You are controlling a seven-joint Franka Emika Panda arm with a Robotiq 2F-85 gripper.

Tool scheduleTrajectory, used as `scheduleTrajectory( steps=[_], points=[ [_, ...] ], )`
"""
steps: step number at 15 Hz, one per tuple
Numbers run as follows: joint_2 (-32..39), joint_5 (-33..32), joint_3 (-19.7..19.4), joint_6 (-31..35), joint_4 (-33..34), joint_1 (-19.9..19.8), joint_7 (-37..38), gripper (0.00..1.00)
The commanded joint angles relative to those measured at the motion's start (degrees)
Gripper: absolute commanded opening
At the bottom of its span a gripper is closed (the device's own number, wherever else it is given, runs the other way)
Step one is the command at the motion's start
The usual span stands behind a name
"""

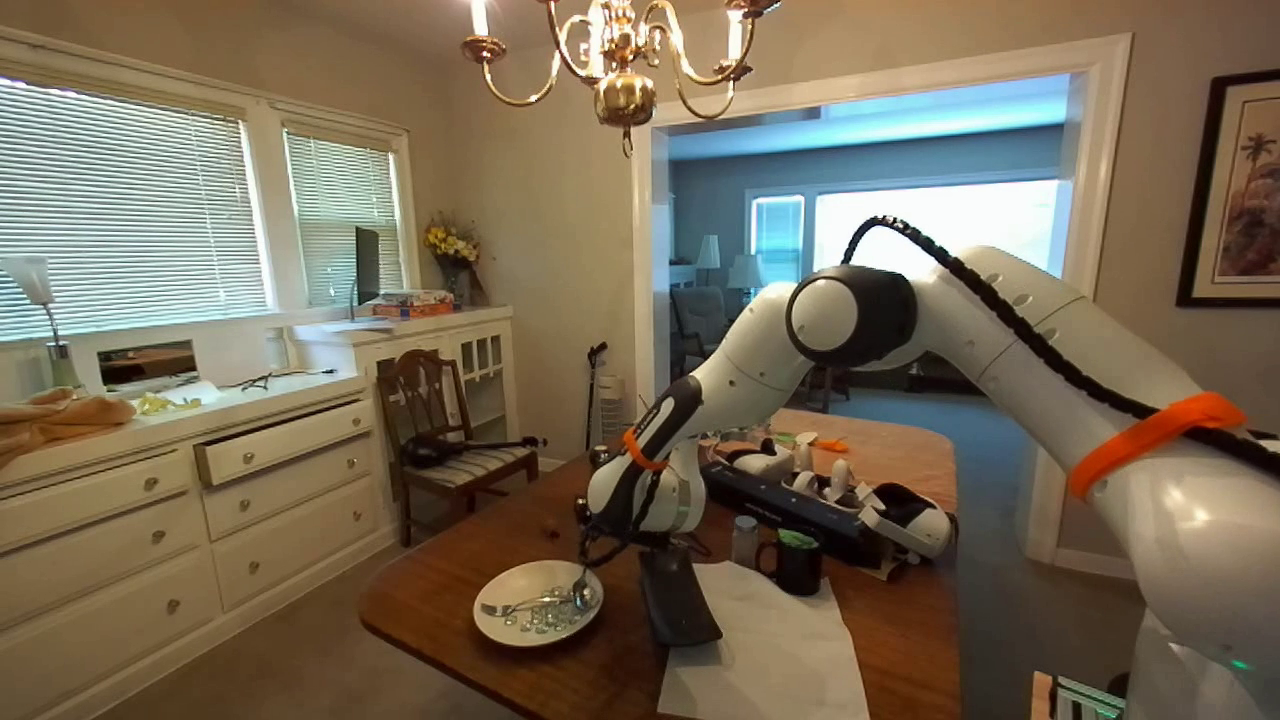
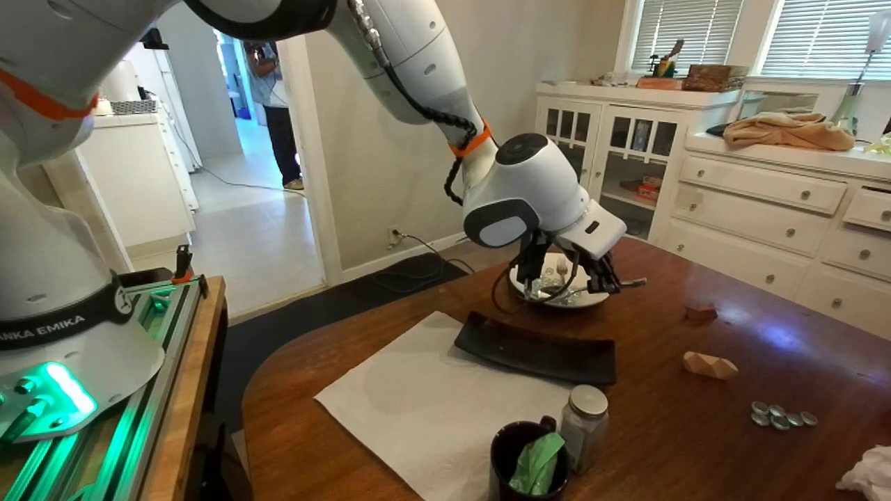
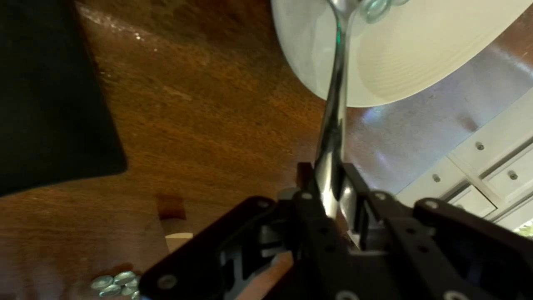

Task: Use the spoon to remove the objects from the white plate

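Spoon (image 3: 336,96) is pinched by its handle btwn my fingers (image 3: 357,185): gap narrow, one pad each side of the metal. In an exterior view the handle's end (image 2: 633,283) pokes out past them. Bowl end is over the white plate (image 1: 525,582), on the side toward the dark tray (image 2: 536,351); can't tell if it's touching or just above. Glass pebbles (image 1: 545,620), clear w/ a slight green tint, lie on the plate, abt the middle & nr the bowl; too small to count. My wrist view has a couple of them right by the bowl, itself cut off at the top edge. A fork (image 1: 503,608) lies on the plate w/ them.

On the tabletop (image 2: 661,417) nr the plate: that tray, overlapping the edge of a white paper sheet (image 2: 431,396). A dark mug (image 1: 798,572) w/ smth green (image 2: 538,463) in it stands just beside a lidded jar (image 2: 583,428). Well apart from the plate: a tan faceted block (image 2: 708,365), a small pebble cluster (image 2: 781,417) & a white-&-black headset (image 1: 928,525).

Bkgd, past a doorway (image 2: 306,160): a person (image 2: 282,139) standing, partly hidden.
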Motion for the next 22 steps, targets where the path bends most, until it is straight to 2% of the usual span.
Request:
scheduleTrajectory(
  steps=[1, 2, 3, 5, 8, 10, 11, 13, 15, 18, 20, 22],
  points=[
    [-1.8, 1.4, -4.1, -2.3, -1.3, 4.0, 2.5, 0.05],
    [-1.4, 1.6, -3.6, -1.7, -1.0, 4.1, 2.9, 0.05],
    [-1.5, 1.9, -4.9, -2.4, -1.0, 5.4, 3.6, 0.05],
    [-1.9, 3.7, -10.5, -5.8, -1.5, 10.4, 5.7, 0.05],
    [-1.5, 4.4, -21.7, -11.7, -1.1, 19.9, 10.4, 0.05],
    [-0.3, 2.7, -28.1, -16.4, -0.7, 25.1, 14.3, 0.05],
    [-0.2, 1.3, -32.5, -19.8, -0.8, 28.7, 17.2, 0.05],
    [0.6, -1.8, -36.3, -24.5, 0.3, 31.8, 20.8, 0.05],
    [1.3, -5.5, -38.9, -28.9, 1.5, 33.9, 24.1, 0.05],
    [2.2, -11.2, -39.9, -34.3, 3.8, 34.7, 28.2, 0.05],
    [2.5, -13.7, -38.4, -35.4, 5.4, 33.6, 29.7, 0.05],
    [2.2, -13.3, -35.6, -32.2, 6.2, 31.7, 30.7, 0.05]
  ],
)
